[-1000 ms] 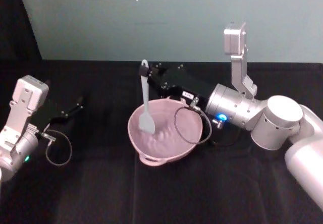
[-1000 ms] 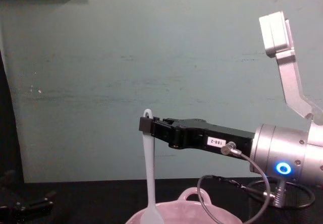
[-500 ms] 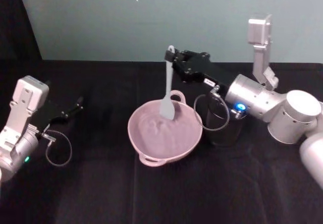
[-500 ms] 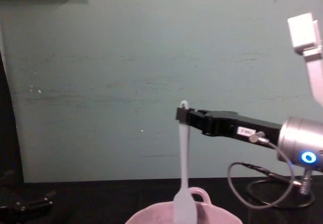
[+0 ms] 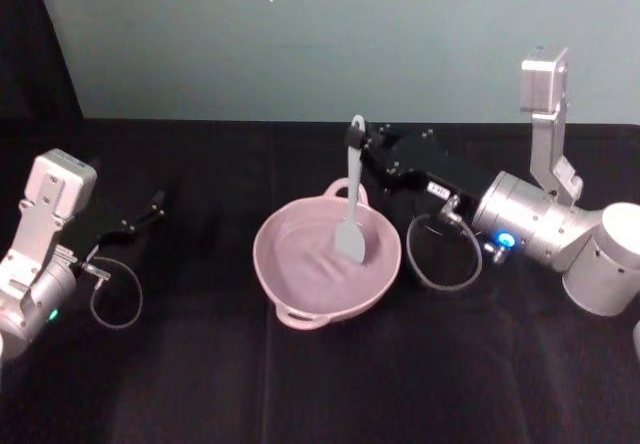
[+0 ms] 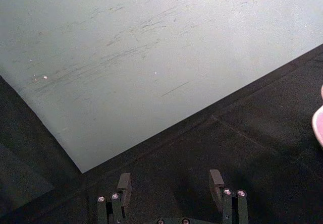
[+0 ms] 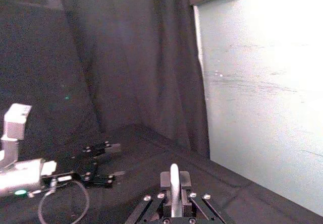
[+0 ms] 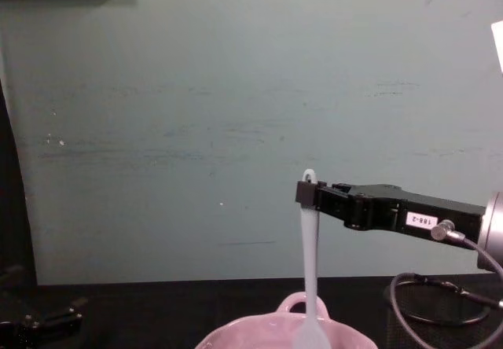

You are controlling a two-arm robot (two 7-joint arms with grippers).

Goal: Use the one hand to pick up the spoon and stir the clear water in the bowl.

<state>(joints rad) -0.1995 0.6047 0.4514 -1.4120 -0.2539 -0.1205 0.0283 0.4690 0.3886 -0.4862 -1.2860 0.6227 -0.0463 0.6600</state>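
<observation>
While in right tool (image 5: 362,151), spoon (image 5: 353,196) in bowl (image 5: 264,264).

I've got my right claw (image 8: 308,194) reaching in from the right, clamped on the spoon (image 8: 309,270) just below its holed tip. The spoon hangs upright, blade dipped inside the pink bowl (image 8: 259,335). My left claw (image 8: 69,315) sits low, far left.

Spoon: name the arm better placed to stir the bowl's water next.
Right. The right gripper holds the spoon upright, blade in the bowl; the left gripper sits apart, jaws open.
</observation>
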